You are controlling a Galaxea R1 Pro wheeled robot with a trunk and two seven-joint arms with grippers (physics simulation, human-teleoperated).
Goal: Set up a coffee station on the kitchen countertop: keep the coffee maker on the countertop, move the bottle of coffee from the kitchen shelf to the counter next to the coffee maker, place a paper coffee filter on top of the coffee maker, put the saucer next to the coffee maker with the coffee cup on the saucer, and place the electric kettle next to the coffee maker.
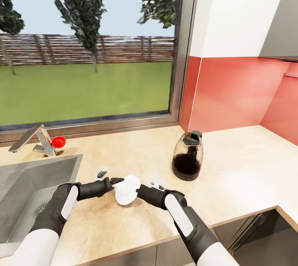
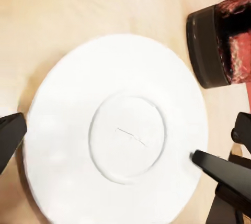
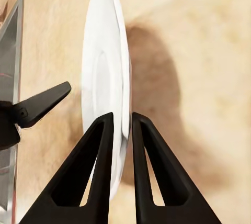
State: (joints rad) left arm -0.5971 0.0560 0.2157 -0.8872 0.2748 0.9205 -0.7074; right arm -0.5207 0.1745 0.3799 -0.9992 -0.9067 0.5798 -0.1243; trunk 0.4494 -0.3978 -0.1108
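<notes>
Right fingers (image 3: 119,124) pinching one saucer (image 3: 107,62) rim, left fingers (image 1: 117,182) wide, one electric kettle (image 1: 188,156)

- I can read no text, label, brand, number or sign anywhere in front of me.
- The flat round white saucer (image 2: 115,130) shows only a faint thin scratch-like line at its centre, not lettering.
- The rounded clear glass kettle with its black lid (image 1: 188,156) carries no readable marking.
- The pale beige wood-look countertop (image 1: 244,166) and the red wall panel (image 1: 236,92) are plain.
</notes>
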